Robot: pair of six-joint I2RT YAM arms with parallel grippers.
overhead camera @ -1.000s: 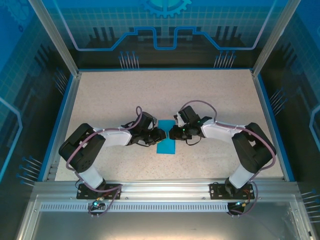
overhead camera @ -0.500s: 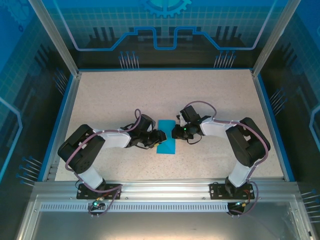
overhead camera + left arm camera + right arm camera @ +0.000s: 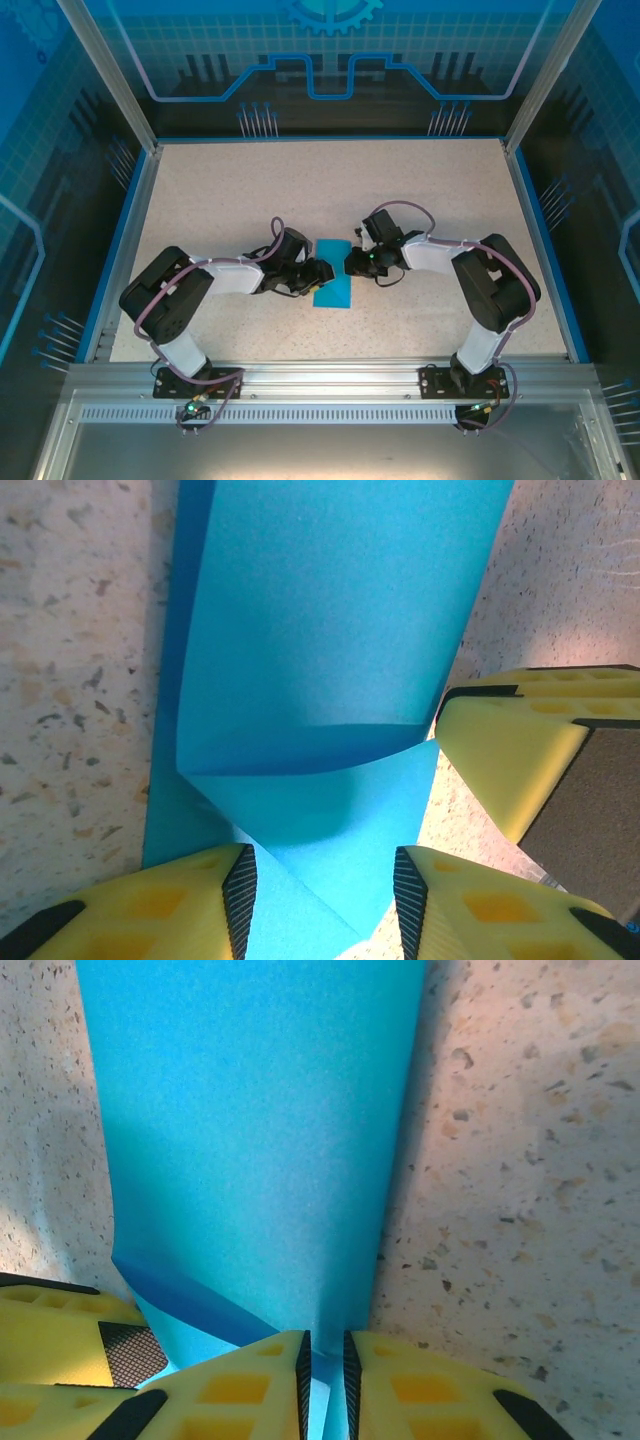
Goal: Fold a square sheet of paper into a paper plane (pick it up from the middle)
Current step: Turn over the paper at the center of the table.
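The right gripper [image 3: 325,1345] had its 2 yellow fingers [image 3: 240,1385] drawn almost together at the bottom of the frame, pinching a thin edge of the blue sheet of paper [image 3: 250,1110] in the narrow slit between them. The sheet lay on the speckled table [image 3: 520,1160], with a darker folded flap at its lower left. Just beside that flap sat another yellow finger [image 3: 50,1330] with a black mesh pad [image 3: 130,1350].

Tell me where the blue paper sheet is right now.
The thin bright blue sheet of paper lies on the speckled table, centre in the top view, between the left gripper and the right gripper, which pinches its edge.
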